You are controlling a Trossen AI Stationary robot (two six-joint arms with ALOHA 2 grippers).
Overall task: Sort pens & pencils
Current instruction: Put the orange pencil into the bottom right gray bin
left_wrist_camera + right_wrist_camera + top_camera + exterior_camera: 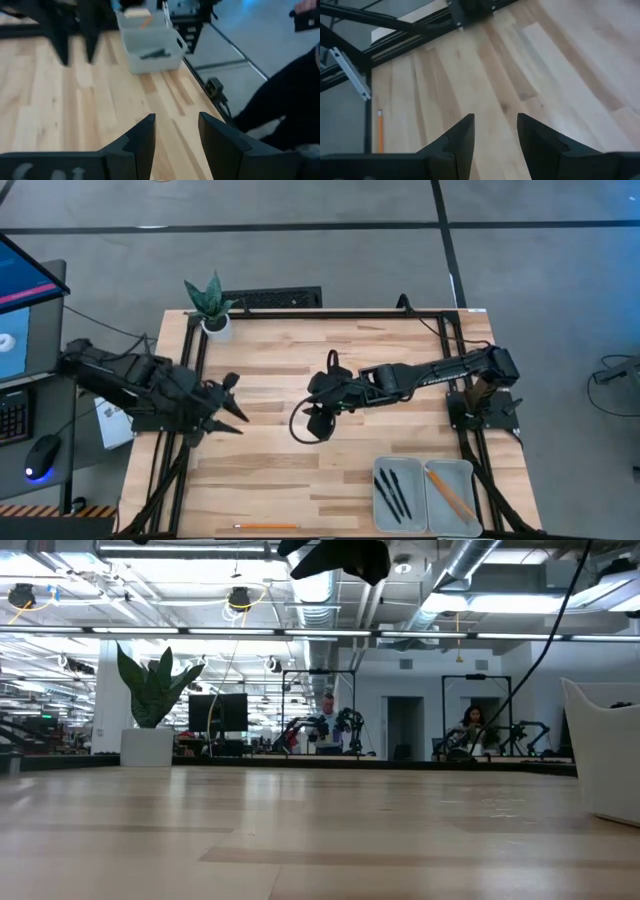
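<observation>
Both grippers are hanging over the table (300,350) with fingers parted and nothing in them: the left gripper (232,402) at mid-left, the right gripper (318,412) near the middle. The black pens (392,492) are lying in the left bin (381,520) at lower right, a pencil (450,493) in the bin next to it. Another pencil (268,526) is sitting at the table's bottom edge.

plant (210,302) at table corner; monitor (22,300) beside table (300,390)
</observation>
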